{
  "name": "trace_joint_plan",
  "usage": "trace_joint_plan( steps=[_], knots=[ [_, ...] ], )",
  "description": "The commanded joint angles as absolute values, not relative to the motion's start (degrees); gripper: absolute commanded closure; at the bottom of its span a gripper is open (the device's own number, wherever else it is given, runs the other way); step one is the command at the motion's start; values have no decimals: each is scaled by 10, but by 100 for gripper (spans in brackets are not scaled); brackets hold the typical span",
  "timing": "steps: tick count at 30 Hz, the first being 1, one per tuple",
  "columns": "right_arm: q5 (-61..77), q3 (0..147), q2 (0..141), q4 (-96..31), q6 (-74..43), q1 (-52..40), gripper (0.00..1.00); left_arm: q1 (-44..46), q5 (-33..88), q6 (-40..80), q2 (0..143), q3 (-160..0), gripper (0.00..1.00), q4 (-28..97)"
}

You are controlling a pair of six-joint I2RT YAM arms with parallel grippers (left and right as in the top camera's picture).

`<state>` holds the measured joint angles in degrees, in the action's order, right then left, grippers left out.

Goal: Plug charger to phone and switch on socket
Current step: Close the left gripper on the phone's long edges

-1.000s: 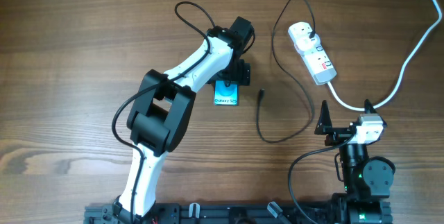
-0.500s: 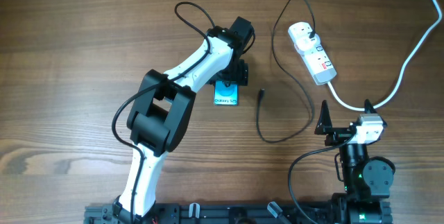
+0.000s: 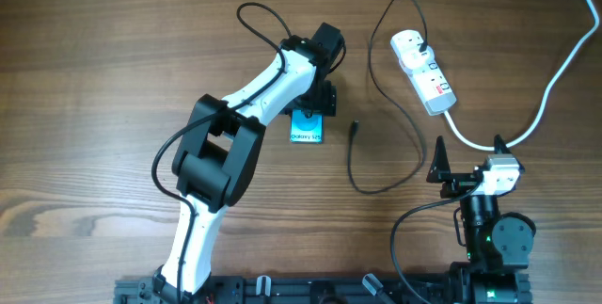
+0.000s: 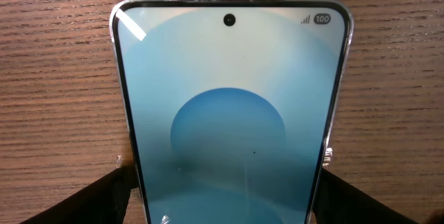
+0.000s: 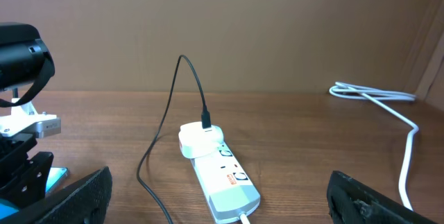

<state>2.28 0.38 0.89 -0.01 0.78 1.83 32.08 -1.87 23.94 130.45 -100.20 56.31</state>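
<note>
Overhead view: on the worktop (image 3: 94, 106), the left gripper (image 3: 316, 100) sits near the centre, its jaws pinching the long edges of the phone (image 3: 306, 131), which lies flat, screen up. The plug tip of the charger (image 3: 355, 129) lies just right of the phone, apart from it. The socket (image 3: 425, 73) lies toward the far right corner. The right gripper (image 3: 468, 158), near the front edge, has its jaws spread wide.

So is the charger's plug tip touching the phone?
Apart. The overhead view shows bare wood between the charger's plug tip and the phone.
</note>
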Motion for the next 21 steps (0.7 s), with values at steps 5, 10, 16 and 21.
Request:
trace_joint_plan(
  steps=[5, 10, 16, 21],
  knots=[
    [19, 3, 6, 1, 14, 21, 0, 317, -24, 244, 1349, -988, 13, 570],
    [19, 3, 6, 1, 13, 21, 0, 317, -24, 240, 1349, -988, 7, 579],
    [19, 3, 6, 1, 13, 21, 0, 317, 32, 195, 1349, -988, 0, 579],
    [19, 3, 6, 1, 14, 21, 0, 317, 23, 197, 1349, -988, 2, 579]
  ],
)
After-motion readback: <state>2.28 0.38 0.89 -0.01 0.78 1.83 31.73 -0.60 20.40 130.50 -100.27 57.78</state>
